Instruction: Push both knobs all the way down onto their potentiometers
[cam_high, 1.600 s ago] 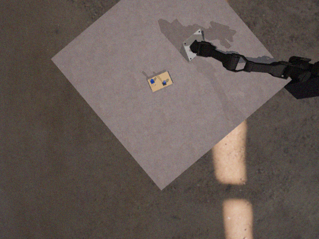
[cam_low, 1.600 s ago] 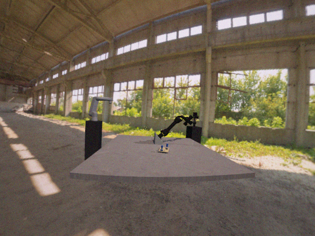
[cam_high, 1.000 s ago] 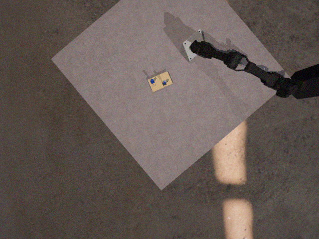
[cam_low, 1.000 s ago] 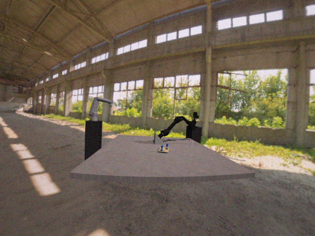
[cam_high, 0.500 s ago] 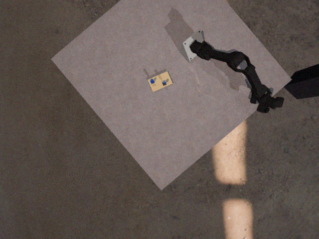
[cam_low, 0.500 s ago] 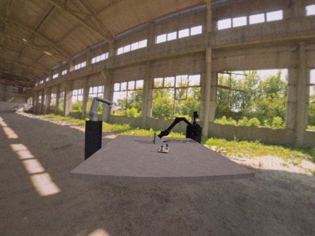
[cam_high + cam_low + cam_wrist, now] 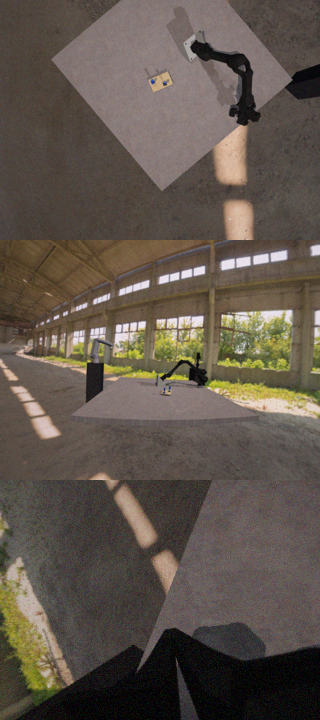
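A tan circuit board [image 7: 160, 86] [image 7: 166, 393] stands near the middle of the grey table [image 7: 116, 64] [image 7: 144, 405]. Two blue knobs rise from it: the left knob [image 7: 153, 81] [image 7: 164, 390] and the right knob [image 7: 164, 83] [image 7: 169, 388]. My gripper [image 7: 244, 121] [image 7: 202, 380] [image 7: 170, 634] is shut with nothing between the fingers. It hangs over the table's right edge, far from the board. In the wrist view the closed fingers point at the table edge, and the board is out of sight.
The arm's white base plate [image 7: 189, 46] [image 7: 159, 382] sits at the table's far side. A black pedestal [image 7: 94, 380] [image 7: 305, 82] with a grey arm stands beside the table. Concrete floor surrounds the table.
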{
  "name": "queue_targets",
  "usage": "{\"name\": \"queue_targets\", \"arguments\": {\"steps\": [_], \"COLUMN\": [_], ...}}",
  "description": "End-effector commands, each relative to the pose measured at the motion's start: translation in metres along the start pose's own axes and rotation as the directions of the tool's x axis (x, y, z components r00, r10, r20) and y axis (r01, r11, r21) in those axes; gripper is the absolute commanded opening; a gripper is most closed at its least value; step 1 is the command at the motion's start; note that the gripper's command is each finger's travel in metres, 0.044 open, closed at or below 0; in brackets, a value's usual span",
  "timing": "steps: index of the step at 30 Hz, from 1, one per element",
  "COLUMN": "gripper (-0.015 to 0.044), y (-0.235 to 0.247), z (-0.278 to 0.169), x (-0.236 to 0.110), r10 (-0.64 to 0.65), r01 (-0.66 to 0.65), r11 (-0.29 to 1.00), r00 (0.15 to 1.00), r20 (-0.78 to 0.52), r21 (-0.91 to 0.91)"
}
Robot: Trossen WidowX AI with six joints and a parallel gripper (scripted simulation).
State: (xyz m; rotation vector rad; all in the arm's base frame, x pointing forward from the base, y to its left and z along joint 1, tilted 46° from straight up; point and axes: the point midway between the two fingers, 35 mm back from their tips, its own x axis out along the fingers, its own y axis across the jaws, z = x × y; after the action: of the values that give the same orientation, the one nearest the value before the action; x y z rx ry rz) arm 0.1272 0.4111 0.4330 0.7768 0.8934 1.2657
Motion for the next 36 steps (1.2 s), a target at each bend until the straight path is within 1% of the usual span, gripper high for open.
{"name": "queue_targets", "arguments": {"steps": [1, 8, 14, 17, 22, 27, 32, 36], "gripper": [0.0000, 0.0000, 0.0000, 0.0000, 0.0000, 0.0000, 0.0000, 0.0000], "y": [-0.037, -0.105, -0.166, -0.195, -0.248, -0.296, -0.339, -0.370], "z": [0.028, 0.083, 0.115, 0.124, 0.135, 0.137, 0.131, 0.124], "x": [-0.003, -0.028, -0.058, -0.073, -0.108, -0.145, -0.186, -0.223], "r10": [-0.090, -0.254, -0.394, -0.457, -0.566, -0.649, -0.705, -0.733], "r01": [0.090, 0.243, 0.366, 0.422, 0.516, 0.589, 0.637, 0.650], "r11": [0.996, 0.966, 0.915, 0.884, 0.812, 0.732, 0.647, 0.569], "r00": [0.995, 0.956, 0.900, 0.870, 0.811, 0.756, 0.709, 0.679], "r20": [0.047, 0.146, 0.186, 0.182, 0.148, 0.086, 0.012, -0.048], "r21": [0.005, 0.092, 0.167, 0.203, 0.272, 0.343, 0.419, 0.503]}}
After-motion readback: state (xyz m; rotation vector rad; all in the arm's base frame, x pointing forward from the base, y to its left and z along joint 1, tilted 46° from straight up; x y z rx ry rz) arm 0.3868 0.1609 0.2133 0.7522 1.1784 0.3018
